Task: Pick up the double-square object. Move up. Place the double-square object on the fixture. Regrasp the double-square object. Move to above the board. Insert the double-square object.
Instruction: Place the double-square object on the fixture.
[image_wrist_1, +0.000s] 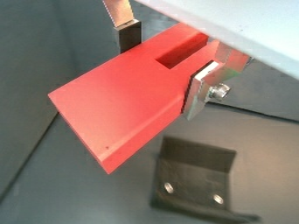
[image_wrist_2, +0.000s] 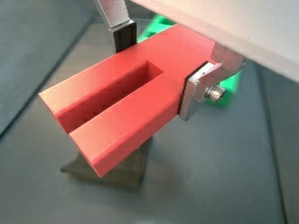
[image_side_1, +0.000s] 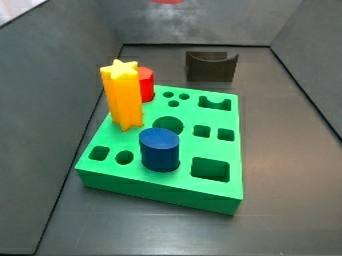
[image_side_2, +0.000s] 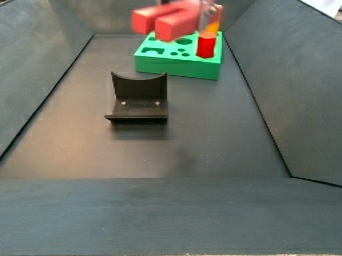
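Two fingers (image_wrist_1: 201, 90) of the gripper (image_wrist_1: 163, 61) clamped the red block (image_wrist_1: 128, 101), high above the fixture (image_side_2: 136, 97).

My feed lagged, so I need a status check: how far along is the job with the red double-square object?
Pick-up and lift look done: the gripper holds the double-square object in the air, above the floor in a side view. In hand: carrying it toward the fixture, which stands empty. Left: placing it there, regrasping, moving above the board, and inserting.
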